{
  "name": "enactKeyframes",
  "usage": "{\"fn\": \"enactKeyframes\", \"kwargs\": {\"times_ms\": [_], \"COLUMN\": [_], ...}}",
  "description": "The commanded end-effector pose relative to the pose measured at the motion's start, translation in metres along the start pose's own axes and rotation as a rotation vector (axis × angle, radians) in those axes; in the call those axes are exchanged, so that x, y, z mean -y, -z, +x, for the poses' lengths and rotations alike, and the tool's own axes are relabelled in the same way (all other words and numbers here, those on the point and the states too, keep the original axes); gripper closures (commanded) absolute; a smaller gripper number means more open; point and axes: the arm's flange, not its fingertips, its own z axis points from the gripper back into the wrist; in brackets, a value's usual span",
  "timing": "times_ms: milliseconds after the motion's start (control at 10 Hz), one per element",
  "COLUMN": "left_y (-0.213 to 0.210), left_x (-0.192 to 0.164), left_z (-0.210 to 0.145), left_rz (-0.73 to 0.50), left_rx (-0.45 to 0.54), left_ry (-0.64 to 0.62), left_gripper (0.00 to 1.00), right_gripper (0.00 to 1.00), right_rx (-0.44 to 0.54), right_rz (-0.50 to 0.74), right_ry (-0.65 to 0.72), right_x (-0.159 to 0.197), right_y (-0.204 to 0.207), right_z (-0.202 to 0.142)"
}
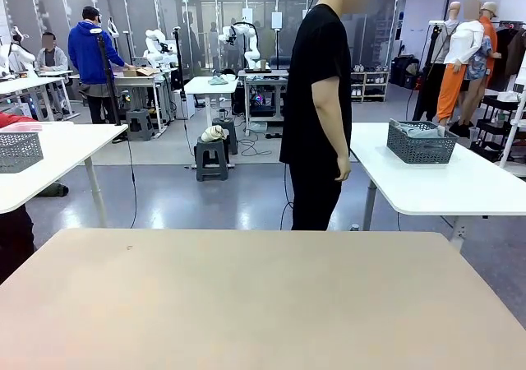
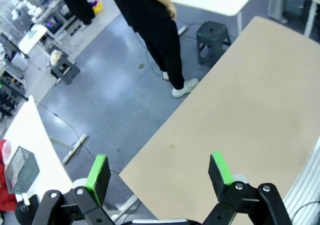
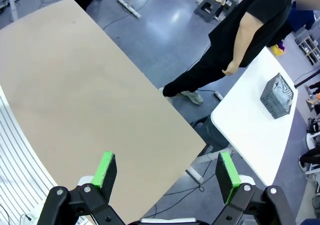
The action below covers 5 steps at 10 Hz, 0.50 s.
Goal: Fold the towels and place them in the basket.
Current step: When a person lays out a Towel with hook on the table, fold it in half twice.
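Both left end effector (image 2: 159, 161) and right end effector (image 3: 166, 159) gape empty; basket (image 1: 422, 146) is dark, perforated, rectangular.

A beige table (image 1: 246, 304) with rounded corners stretches across the foreground, a small dark speck (image 1: 128, 247) near its far left corner. Beyond its far right corner, a white table (image 1: 460, 189) carries a dark grey mesh basket (image 1: 421, 142) towards its far edge.

An open-plan lab hall, shown by the rows of white worktables (image 1: 460, 181) on a bare grey floor (image 1: 164, 205), stools (image 1: 211, 158) and loose cables (image 1: 255, 150) between them, glass partitions (image 1: 197, 16) behind, and people (image 1: 94, 53) working at far benches.
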Motion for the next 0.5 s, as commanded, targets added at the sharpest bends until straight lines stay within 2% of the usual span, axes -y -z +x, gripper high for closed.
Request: {"fn": "enactKeyframes", "kwargs": {"times_ms": [0, 400], "left_y": [-0.015, -0.029], "left_x": [-0.019, -0.022], "left_z": [0.005, 0.014], "left_rz": [-0.107, -0.204], "left_rx": [0.022, 0.063], "left_ry": [0.044, 0.104], "left_gripper": [0.0, 0.0], "right_gripper": [0.0, 0.0], "right_rx": [-0.002, 0.008], "right_rz": [0.063, 0.192], "right_ry": [-0.058, -0.122], "right_x": [0.012, 0.019], "right_y": [-0.005, -0.014], "right_z": [0.01, 0.023]}}
